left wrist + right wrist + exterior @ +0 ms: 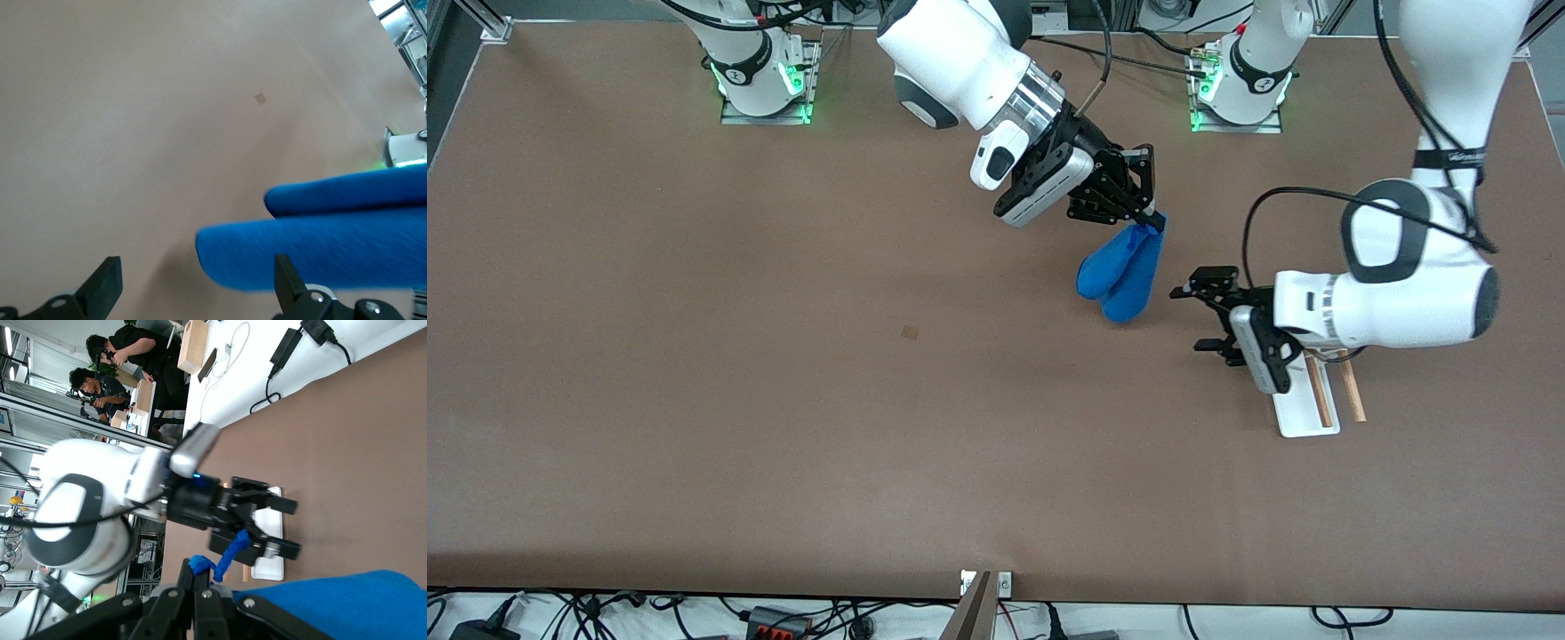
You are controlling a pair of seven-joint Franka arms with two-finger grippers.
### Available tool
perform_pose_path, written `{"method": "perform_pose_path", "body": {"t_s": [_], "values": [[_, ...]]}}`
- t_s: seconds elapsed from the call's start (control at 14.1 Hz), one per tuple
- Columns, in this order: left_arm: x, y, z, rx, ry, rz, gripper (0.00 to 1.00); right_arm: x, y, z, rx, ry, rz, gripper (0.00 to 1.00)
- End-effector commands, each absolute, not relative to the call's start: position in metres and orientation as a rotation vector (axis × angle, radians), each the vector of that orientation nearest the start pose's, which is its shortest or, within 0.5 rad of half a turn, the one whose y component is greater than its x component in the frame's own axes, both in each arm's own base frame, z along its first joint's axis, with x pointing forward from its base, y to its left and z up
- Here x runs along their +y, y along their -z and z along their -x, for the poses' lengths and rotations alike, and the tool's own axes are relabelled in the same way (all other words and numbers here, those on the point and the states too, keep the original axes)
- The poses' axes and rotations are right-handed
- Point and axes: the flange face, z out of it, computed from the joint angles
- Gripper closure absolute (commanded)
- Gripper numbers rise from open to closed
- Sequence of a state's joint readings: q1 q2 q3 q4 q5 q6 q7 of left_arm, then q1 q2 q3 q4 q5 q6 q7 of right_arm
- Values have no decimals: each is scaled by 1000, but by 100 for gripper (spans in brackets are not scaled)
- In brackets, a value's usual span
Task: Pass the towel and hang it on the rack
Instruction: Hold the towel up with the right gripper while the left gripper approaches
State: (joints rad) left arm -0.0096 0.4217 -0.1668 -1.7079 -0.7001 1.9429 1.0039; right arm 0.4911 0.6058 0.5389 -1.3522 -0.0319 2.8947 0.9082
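Towel [1120,276] (bright blue, bunched) dangles from right fingers [1154,219] pinched closed; left fingers [1208,308] spread wide.

Bare worktop [783,400] lies open ahead of the left arm's end. The hanging towel [1122,276] fronts the left end effector [1199,318], whose arm overhangs the rack [1316,404].

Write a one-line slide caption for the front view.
Right gripper dangles the blue towel above the table; open left gripper moves toward it, near the rack.

text: none legible | labels: none | numbers: none | signs: none
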Motion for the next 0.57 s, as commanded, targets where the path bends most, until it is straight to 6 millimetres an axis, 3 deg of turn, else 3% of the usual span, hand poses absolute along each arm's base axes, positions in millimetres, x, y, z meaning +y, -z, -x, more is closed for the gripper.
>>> {"method": "perform_pose_path", "body": {"t_s": [0.0, 0.21, 0.5], "values": [[-146, -323, -625, -1046, -207, -2156, 0, 587, -533, -491, 103, 489, 2129, 100], [-143, -298, -621, -1131, -231, -2116, 0, 587, -533, -491, 101, 490, 2129, 100], [-135, -293, -622, -1330, -318, -2004, 0, 587, -533, -490, 97, 494, 2129, 100]]}}
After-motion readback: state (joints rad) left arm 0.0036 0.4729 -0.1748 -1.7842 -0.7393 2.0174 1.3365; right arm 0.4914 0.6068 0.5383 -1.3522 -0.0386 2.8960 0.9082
